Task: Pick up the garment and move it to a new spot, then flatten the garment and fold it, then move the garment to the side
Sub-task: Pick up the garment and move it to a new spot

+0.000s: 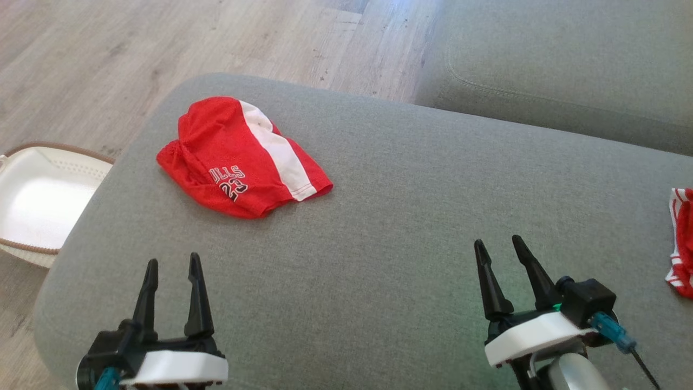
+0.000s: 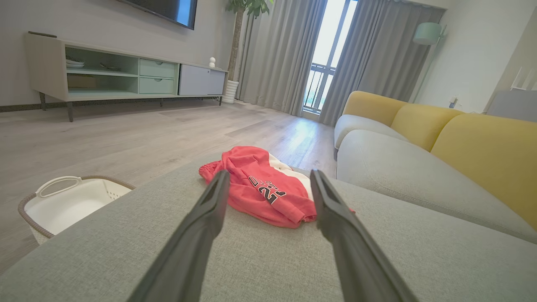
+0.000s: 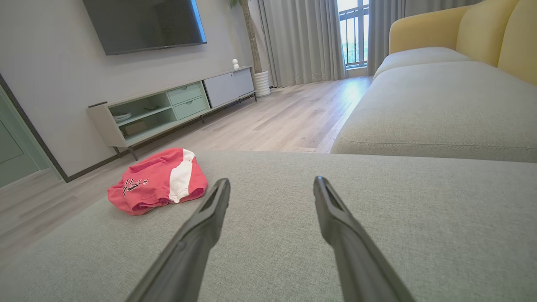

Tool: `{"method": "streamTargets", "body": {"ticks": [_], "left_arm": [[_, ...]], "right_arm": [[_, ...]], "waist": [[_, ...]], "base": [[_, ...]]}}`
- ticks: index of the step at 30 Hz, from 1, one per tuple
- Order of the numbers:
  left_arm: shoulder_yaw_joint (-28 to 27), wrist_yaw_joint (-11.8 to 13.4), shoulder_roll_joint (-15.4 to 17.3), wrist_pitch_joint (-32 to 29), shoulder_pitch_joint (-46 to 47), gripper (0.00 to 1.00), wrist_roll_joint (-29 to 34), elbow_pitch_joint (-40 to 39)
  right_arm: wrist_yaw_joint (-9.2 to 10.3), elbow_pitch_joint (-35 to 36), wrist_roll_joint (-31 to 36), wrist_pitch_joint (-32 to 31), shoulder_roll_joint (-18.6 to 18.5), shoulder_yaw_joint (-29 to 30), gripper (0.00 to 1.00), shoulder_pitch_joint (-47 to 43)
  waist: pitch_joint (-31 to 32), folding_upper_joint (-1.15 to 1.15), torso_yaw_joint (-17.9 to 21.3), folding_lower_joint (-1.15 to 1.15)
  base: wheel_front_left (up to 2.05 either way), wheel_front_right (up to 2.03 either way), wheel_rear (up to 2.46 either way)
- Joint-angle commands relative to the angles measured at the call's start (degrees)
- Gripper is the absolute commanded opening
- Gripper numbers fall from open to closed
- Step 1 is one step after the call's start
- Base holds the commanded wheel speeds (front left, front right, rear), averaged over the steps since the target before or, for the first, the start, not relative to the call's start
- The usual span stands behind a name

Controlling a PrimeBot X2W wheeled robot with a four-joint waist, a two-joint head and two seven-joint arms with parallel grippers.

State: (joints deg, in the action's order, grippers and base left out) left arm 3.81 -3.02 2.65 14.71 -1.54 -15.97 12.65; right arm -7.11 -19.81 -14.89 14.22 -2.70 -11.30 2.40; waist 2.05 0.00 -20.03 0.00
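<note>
The garment [image 1: 238,157] is a red piece with a white stripe and black lettering, lying folded over in a loose bundle on the grey sofa cushion [image 1: 390,216] near its far left corner. It lies straight ahead between the fingers in the left wrist view [image 2: 262,188] and off to the left in the right wrist view [image 3: 159,180]. My left gripper [image 1: 172,260] stands open at the lower left, well short of the garment. My right gripper [image 1: 498,242] stands open at the lower right over bare cushion, holding nothing.
A white basket [image 1: 38,200] sits on the wood floor left of the cushion. A second red and white cloth [image 1: 683,241] lies at the cushion's right edge. Another grey sofa seat [image 1: 563,59] lies beyond, with yellow backrests [image 2: 461,134]. A TV cabinet [image 2: 126,79] stands across the room.
</note>
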Motion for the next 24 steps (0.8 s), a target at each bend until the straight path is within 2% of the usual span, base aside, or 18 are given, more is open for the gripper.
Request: {"method": "streamTargets", "body": {"ticks": [1,7,12,15,18,24], "left_arm": [[-1.8,0.0,0.2,0.3,2.1,1.00,0.5,-2.1],[-3.1,-0.1,0.2,0.3,3.5,1.00,0.8,-2.3],[-4.8,-0.5,1.2,0.3,8.5,1.00,2.6,0.2],[-4.6,-1.1,3.5,-0.4,14.5,1.00,3.6,4.6],[-3.2,-2.3,7.1,-4.3,22.8,1.00,4.7,10.1],[1.3,-4.2,14.1,-17.9,38.7,1.00,4.1,24.7]], "right_arm": [[-0.37,1.7,-0.3,0.8,-0.2,-1.4,1.00,1.4],[-0.37,2.3,0.2,0.8,-0.2,-0.8,1.00,2.2],[-0.37,2.9,2.7,0.8,-0.2,1.0,1.00,3.8],[-0.37,3.6,4.6,0.7,-0.2,2.6,1.00,5.2],[-0.37,5.0,6.6,0.1,-0.2,4.6,1.00,6.5],[-0.37,9.4,9.8,-1.8,-0.2,7.8,1.00,8.7]], "waist": [[-0.1,0.00,0.1,0.00],[-2.1,0.00,1.1,0.00],[-6.4,0.00,2.2,0.00],[-9.8,0.00,3.0,0.00],[-13.1,0.00,3.8,0.00],[-19.3,0.00,5.9,0.00]], "base": [[0.00,0.00,0.00],[0.00,0.00,0.00],[0.00,0.00,0.00],[0.00,0.00,0.00],[0.00,0.00,0.00],[0.00,0.00,0.00]]}}
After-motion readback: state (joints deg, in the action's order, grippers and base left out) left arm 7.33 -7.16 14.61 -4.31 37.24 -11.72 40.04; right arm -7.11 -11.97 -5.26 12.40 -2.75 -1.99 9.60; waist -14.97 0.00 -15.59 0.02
